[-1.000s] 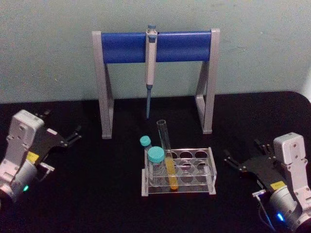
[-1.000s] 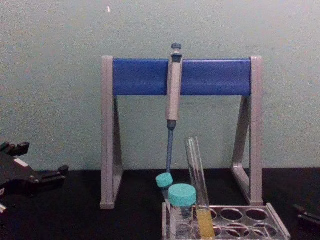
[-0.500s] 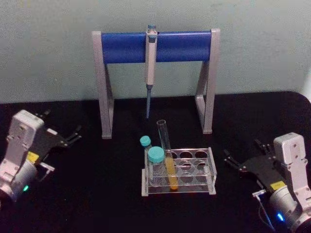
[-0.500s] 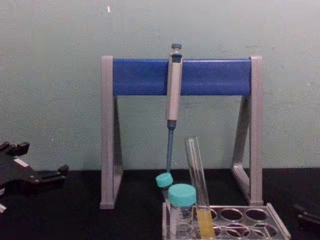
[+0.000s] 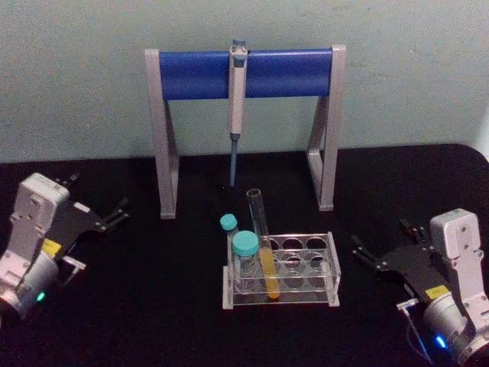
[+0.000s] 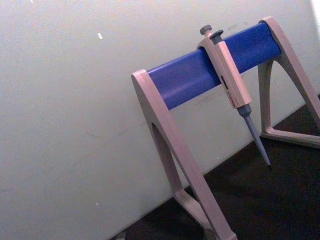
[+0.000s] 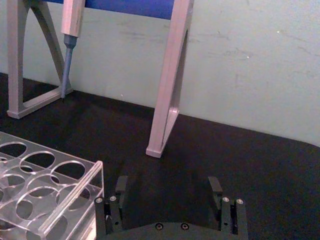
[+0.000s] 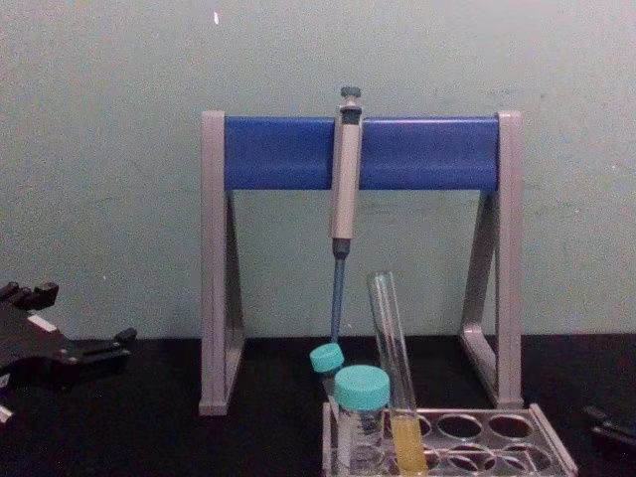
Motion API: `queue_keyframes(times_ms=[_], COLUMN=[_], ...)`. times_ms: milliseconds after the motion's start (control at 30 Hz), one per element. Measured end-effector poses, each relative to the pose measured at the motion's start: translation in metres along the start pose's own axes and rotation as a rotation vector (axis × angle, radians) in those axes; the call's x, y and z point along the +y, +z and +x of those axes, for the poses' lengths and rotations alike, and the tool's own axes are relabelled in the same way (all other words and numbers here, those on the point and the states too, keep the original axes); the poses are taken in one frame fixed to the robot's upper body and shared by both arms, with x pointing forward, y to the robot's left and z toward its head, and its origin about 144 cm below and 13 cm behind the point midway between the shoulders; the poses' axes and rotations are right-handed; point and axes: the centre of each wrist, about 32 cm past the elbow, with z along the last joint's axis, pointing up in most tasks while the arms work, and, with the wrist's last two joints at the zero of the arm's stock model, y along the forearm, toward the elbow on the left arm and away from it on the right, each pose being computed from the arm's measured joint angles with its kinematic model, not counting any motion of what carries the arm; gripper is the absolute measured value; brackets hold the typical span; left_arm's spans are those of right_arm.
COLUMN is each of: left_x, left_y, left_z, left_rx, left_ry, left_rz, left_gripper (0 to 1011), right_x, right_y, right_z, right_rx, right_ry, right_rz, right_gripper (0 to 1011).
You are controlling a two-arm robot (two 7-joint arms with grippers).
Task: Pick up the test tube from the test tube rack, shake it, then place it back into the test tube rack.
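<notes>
The test tube [image 5: 262, 243] leans in the front-left part of the clear test tube rack [image 5: 315, 264] at the table's middle, yellow-orange liquid in its lower part. In the chest view the test tube [image 8: 392, 363] rises above the test tube rack [image 8: 502, 438]. My left gripper [image 5: 95, 196] rests open at the far left of the table, well away from the rack; the chest view shows the left gripper [image 8: 79, 320] low at its left edge. My right gripper [image 5: 383, 238] sits open just right of the rack. In the right wrist view the right gripper [image 7: 168, 184] holds nothing, with the rack [image 7: 54, 185] beside it.
A tall grey-legged stand with a blue crossbar [image 5: 244, 74] stands behind the rack, and a grey pipette [image 5: 236, 107] hangs from it. Two teal-capped vials [image 5: 245, 258] occupy the rack's left end, next to the tube. A black table surface [image 5: 160, 306] spreads around the rack.
</notes>
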Motion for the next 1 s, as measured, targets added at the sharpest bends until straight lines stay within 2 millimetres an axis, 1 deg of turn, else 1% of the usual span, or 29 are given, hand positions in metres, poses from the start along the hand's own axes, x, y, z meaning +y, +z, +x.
queue_keyframes(times_ms=[1000], left_x=[0.0000], left_y=[0.0000], left_z=[0.0000], left_rx=[0.000], left_ry=[0.000], left_rz=[0.000], left_gripper=[1001], right_x=[0.0000], right_y=[0.0000], right_z=[0.0000], right_rx=[0.000], right_ry=[0.000], right_rz=[0.000], right_gripper=[1000])
